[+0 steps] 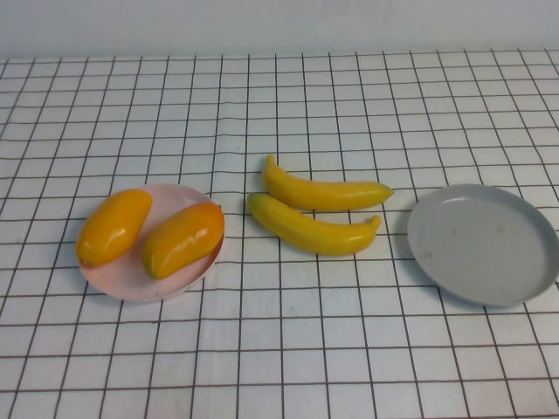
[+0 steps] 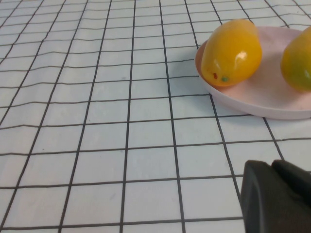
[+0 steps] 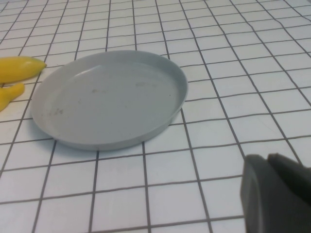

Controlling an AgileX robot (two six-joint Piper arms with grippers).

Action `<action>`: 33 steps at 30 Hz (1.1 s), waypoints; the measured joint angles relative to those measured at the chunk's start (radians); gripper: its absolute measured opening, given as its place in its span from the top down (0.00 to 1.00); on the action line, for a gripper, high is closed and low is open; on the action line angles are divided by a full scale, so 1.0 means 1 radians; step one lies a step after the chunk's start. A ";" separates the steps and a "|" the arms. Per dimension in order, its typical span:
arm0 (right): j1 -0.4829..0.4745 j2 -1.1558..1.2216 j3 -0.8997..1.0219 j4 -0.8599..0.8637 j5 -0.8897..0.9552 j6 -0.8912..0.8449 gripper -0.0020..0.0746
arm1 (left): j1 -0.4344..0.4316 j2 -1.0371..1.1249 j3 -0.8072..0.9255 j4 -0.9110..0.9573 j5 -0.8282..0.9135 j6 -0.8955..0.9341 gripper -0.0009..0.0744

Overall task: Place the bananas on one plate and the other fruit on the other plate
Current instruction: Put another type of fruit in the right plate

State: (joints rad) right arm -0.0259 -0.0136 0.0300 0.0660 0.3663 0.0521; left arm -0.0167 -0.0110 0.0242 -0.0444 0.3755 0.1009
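Observation:
Two orange-yellow mango-like fruits (image 1: 113, 226) (image 1: 184, 238) lie side by side on the pale pink plate (image 1: 131, 286) at the left. Two yellow bananas (image 1: 325, 194) (image 1: 312, 230) lie on the cloth in the middle, between the plates. The grey plate (image 1: 485, 244) at the right is empty. Neither arm shows in the high view. My left gripper (image 2: 272, 165) hangs shut and empty over the cloth short of the pink plate (image 2: 252, 99) and its fruit (image 2: 232, 52). My right gripper (image 3: 267, 158) hangs shut and empty short of the grey plate (image 3: 109, 99); banana tips (image 3: 19, 68) show beyond it.
A white cloth with a black grid (image 1: 279, 358) covers the whole table. A pale wall (image 1: 279, 26) runs along the back edge.

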 joint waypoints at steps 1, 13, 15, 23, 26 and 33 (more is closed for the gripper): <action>0.000 0.000 0.000 0.000 0.000 0.000 0.99 | 0.000 0.000 0.000 0.000 0.000 0.000 0.99; 0.000 0.000 0.000 0.000 0.000 0.000 0.99 | 0.000 0.000 0.000 0.000 0.000 0.002 0.99; 0.000 0.000 0.000 0.000 0.000 0.000 0.99 | 0.000 0.000 0.000 0.000 0.000 0.002 0.99; 0.000 0.000 0.000 0.198 -0.030 0.000 0.99 | 0.000 0.000 0.000 0.000 0.000 0.002 0.99; 0.000 0.000 0.000 0.551 -0.073 0.000 0.99 | 0.000 0.000 0.000 -0.002 0.000 0.002 0.99; 0.000 0.000 0.000 0.989 -0.149 0.000 0.99 | 0.000 0.000 0.000 -0.002 0.000 0.002 0.99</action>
State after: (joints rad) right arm -0.0259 -0.0136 0.0300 1.0548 0.2171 0.0521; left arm -0.0167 -0.0110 0.0242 -0.0465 0.3755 0.1031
